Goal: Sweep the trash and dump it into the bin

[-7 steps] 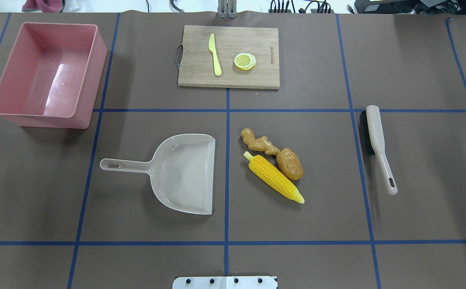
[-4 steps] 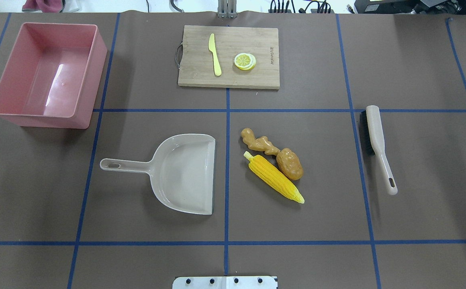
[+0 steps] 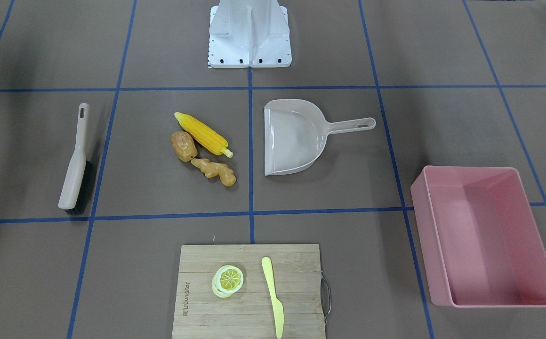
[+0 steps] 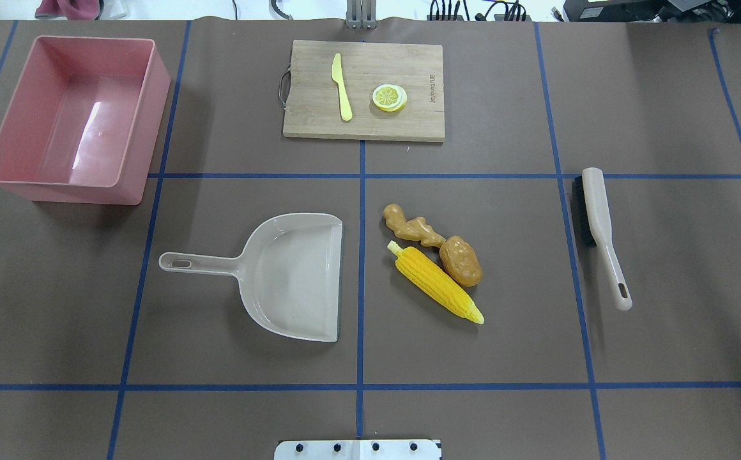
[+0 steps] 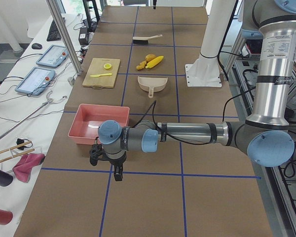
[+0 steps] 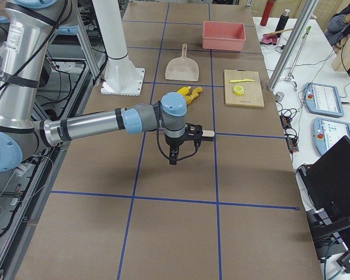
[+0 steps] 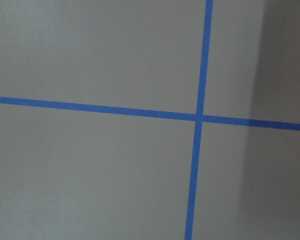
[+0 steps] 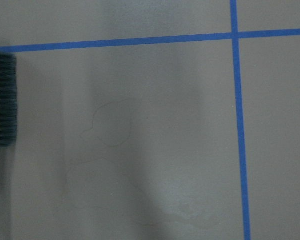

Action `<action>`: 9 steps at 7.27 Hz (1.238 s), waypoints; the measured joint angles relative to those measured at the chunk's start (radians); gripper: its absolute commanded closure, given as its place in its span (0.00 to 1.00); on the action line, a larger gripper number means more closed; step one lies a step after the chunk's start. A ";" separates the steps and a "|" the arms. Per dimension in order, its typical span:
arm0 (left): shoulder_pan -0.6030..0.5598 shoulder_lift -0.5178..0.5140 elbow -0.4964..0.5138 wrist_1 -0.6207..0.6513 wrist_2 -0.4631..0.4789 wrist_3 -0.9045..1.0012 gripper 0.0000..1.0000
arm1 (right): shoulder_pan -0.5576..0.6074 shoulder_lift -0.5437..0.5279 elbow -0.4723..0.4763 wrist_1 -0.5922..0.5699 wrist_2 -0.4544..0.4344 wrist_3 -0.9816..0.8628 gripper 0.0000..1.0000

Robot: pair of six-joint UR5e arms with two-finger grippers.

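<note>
The trash lies in a cluster right of the table's centre: a yellow corn cob (image 4: 437, 284), a brown potato (image 4: 461, 260) and a tan ginger root (image 4: 412, 227). The pink bin (image 4: 153, 121) stands at the far left and holds nothing. Neither gripper shows in the overhead or front views. In the exterior left view my left gripper (image 5: 117, 173) hangs over the table just beyond the bin's (image 5: 96, 136) outer end. In the exterior right view my right gripper (image 6: 173, 157) hangs beside the brush (image 6: 207, 133). Both are open.
A beige dustpan (image 4: 294, 275) lies left of the trash, its mouth facing it. A beige brush (image 4: 600, 217) lies to the right; its bristles show in the right wrist view (image 8: 5, 100). A wooden cutting board (image 4: 364, 124) at the back holds a yellow knife (image 4: 342, 86) and a lemon slice (image 4: 389, 98).
</note>
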 measured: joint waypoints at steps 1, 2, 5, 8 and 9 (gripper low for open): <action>-0.001 -0.002 -0.004 0.003 0.000 0.001 0.02 | -0.071 0.002 0.007 0.054 0.002 0.110 0.00; -0.002 -0.006 -0.022 0.022 0.000 0.001 0.02 | -0.149 0.005 0.009 0.123 0.001 0.218 0.00; -0.008 -0.014 -0.195 0.221 -0.003 0.006 0.02 | -0.336 0.114 -0.002 0.192 -0.023 0.443 0.00; -0.012 -0.040 -0.357 0.471 -0.003 0.077 0.02 | -0.472 0.215 -0.069 0.184 -0.112 0.528 0.01; -0.011 -0.086 -0.370 0.535 0.000 0.111 0.01 | -0.492 0.240 -0.102 0.184 -0.133 0.533 0.02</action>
